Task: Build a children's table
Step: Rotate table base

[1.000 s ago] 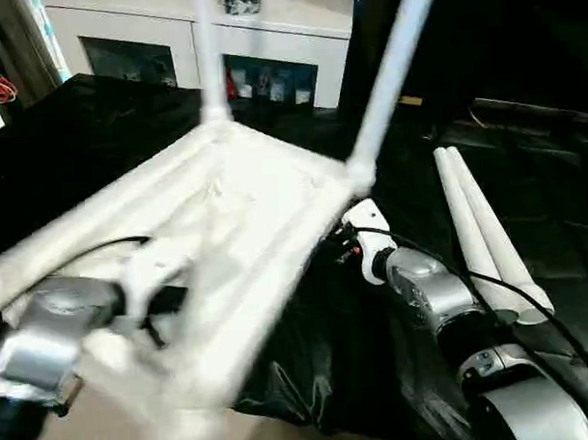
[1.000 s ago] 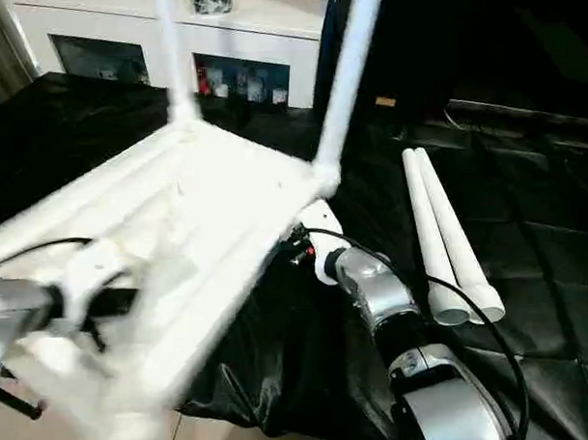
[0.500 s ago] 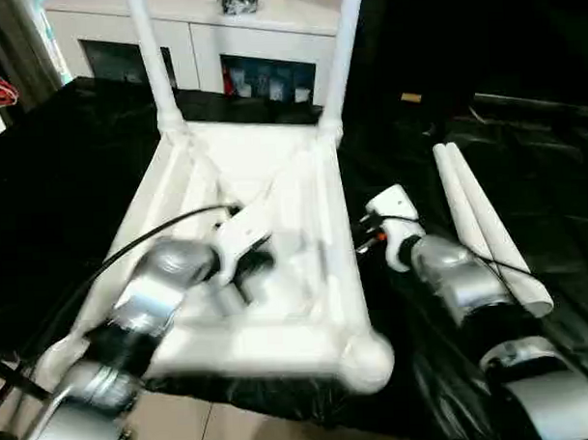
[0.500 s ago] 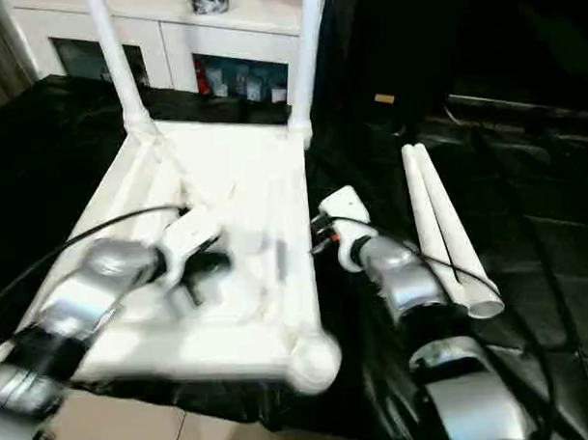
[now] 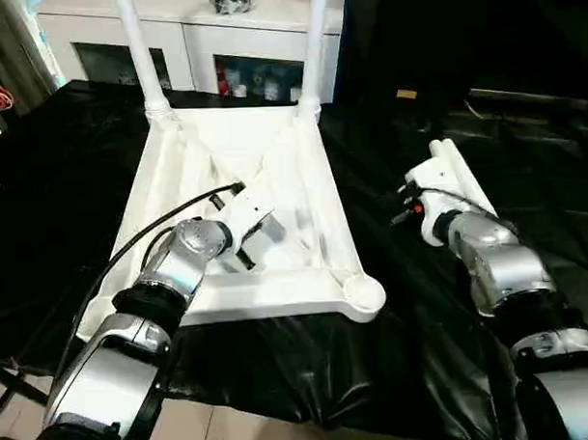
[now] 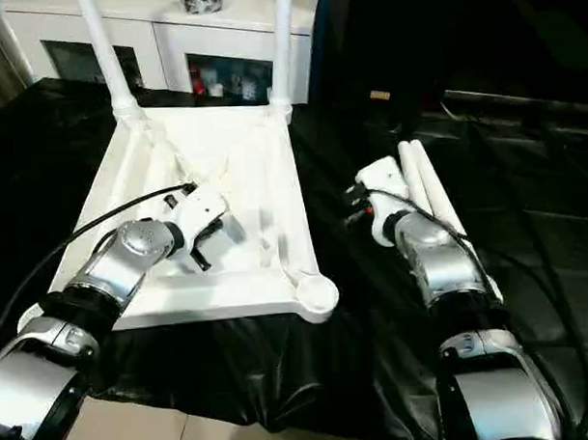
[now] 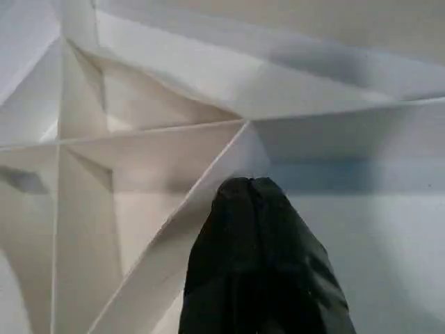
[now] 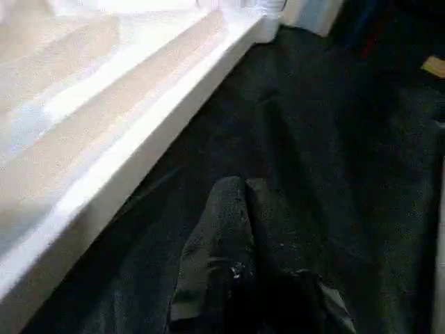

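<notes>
Bench [image 5: 61, 189], black-covered. Tabletop [image 5: 306, 277], ribs up, at its near edge; two legs [image 5: 312, 46] upright in far sockets. Two loose legs [image 6: 423, 191] right of it. Left gripper [image 7: 247, 191], closed, empty, over ribs. Right gripper [image 8: 240, 188], closed, empty, beside tabletop.

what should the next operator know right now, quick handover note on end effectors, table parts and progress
Left end effector: shut, empty, over the ribbed underside of the tabletop.
Right end effector: shut, empty, over the black cover beside the tabletop's edge.
Tabletop lies upside down. Done: two fitted legs stand in the far corner sockets.
Left: two loose legs lie right of the tabletop; the near right socket is empty.
</notes>
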Controlling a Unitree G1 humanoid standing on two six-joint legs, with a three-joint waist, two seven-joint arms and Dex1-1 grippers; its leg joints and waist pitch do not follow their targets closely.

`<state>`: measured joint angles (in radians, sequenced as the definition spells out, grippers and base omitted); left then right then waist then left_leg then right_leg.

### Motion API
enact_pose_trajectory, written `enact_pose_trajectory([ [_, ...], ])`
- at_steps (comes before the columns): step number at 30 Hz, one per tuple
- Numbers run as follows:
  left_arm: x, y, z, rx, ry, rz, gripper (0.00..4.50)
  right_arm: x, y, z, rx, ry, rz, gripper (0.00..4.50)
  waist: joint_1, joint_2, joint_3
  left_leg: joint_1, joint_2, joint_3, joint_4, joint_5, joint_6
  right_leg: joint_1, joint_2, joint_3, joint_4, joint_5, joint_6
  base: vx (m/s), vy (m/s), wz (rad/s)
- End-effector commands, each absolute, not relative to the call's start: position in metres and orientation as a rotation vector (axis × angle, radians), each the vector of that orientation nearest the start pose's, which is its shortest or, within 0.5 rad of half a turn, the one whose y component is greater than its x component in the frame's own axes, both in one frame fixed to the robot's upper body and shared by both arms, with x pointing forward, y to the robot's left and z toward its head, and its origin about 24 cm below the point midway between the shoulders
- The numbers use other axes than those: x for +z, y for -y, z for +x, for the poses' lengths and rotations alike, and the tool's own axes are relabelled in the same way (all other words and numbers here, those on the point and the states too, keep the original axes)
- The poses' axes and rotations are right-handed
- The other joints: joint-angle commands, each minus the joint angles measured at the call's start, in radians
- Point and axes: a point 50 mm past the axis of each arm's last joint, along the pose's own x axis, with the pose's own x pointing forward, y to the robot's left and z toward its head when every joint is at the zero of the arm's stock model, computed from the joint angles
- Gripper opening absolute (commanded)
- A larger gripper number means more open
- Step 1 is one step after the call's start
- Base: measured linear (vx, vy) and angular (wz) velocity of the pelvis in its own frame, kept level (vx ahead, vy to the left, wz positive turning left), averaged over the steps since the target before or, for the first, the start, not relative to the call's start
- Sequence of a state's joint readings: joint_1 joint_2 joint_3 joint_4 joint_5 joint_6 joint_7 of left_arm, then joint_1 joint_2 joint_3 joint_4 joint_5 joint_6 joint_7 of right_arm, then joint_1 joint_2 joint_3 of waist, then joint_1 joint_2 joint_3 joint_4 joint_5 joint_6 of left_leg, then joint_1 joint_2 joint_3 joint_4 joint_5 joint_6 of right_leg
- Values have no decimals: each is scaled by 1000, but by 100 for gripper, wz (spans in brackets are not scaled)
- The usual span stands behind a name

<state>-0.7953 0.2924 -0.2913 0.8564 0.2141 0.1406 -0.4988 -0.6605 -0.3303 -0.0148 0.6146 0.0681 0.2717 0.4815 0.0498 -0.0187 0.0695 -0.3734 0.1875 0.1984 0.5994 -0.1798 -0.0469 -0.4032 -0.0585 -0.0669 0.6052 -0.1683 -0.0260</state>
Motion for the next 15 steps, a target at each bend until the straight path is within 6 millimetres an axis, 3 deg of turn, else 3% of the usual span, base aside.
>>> enact_pose_trajectory([
  [1,75,-140,375,-625,-338,676,0,93,196,361,375,-280,-106,20,6,9,-85,19,45,-27,-61,-168,44,59,-85,50,-68,-159,-230,0,0,0],
  [2,79,-141,373,-624,-325,644,0,94,201,360,333,-295,-108,20,7,5,-84,21,46,-27,-61,-169,42,55,-85,50,-68,-166,-232,0,0,0],
  [4,90,-142,365,-632,-259,552,0,96,214,355,236,-328,-137,42,11,10,-82,22,53,-27,-64,-153,22,54,-86,52,-64,-150,-244,0,0,0],
  [6,94,-140,360,-651,-235,527,33,97,218,353,216,-334,-143,49,12,13,-83,24,50,-24,-63,-164,10,51,-84,52,-63,-156,-245,0,0,0],
  [10,102,-133,347,-701,-176,451,59,97,226,347,160,-365,-139,81,11,10,-76,25,47,-24,-65,-212,-4,48,-84,52,-76,-254,-211,0,0,0],
  [11,110,-126,334,-753,-115,397,71,96,237,343,79,-414,-124,85,8,7,-73,25,47,-23,-65,-209,-7,46,-83,54,-76,-264,-207,0,0,0],
  [15,119,-115,310,-900,-46,346,92,95,246,335,-2,-506,-84,119,6,11,-72,24,44,-24,-68,-226,-18,43,-77,52,-81,-313,-172,0,0,0],
])
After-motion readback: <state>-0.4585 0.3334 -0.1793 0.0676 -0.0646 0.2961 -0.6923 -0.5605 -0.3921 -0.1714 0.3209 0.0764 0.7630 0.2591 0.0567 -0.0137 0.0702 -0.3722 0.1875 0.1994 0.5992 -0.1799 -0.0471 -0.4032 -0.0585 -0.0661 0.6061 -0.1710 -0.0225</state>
